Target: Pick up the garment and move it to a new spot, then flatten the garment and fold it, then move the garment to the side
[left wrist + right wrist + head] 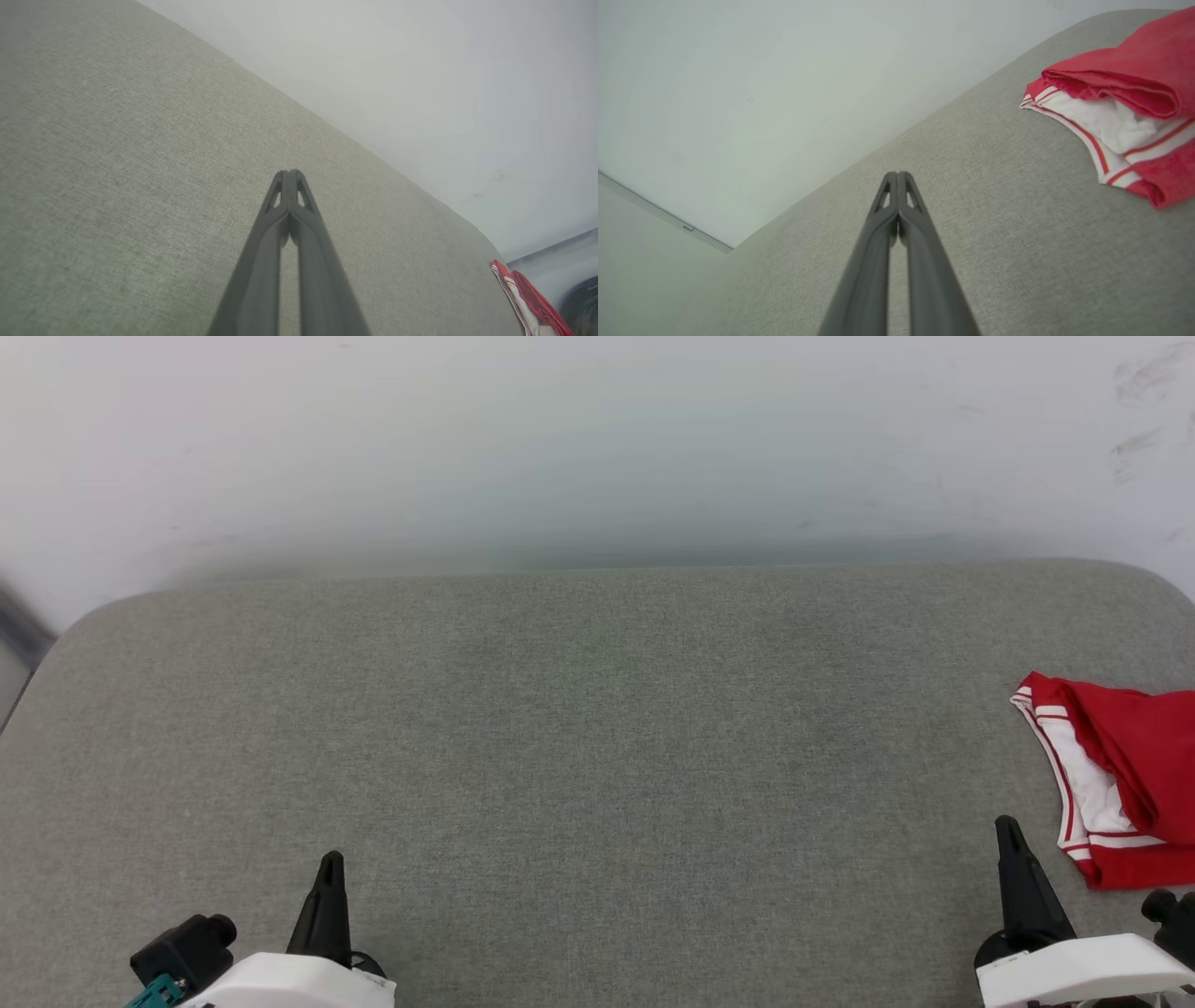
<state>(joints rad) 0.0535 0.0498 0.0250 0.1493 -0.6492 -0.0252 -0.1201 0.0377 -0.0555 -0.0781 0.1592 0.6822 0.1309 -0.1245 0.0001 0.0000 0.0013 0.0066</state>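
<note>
The garment point(1130, 775) is seen at the far right of the grey padded surface point(597, 756), partly cut off by the edge of the head view. It is gathered into a compact bundle, with red cloth laid over a white sleeve with red-striped trim. In the right wrist view the layers of the garment point(1125, 88) are shown stacked, the upper red layer rolled over softly rather than creased sharply.

The left gripper point(330, 863) is held low at the near left, well apart from the cloth, with its two fingers pressed together on nothing, which is confirmed in its own wrist view point(289, 179). The right gripper point(1008, 835) is placed just beside the near edge of the garment without touching it. It is likewise closed tight and empty point(898, 177).

Two readings are allowed by the pictures. A layered bundle set off to one side, with both grippers clear of it, fits a fold already made and put aside — in which case little or nothing is left. Equally, an untouched heap could be meant, with every step ahead. Which it is cannot be told, as the lettering and most of the body are hidden.
</note>
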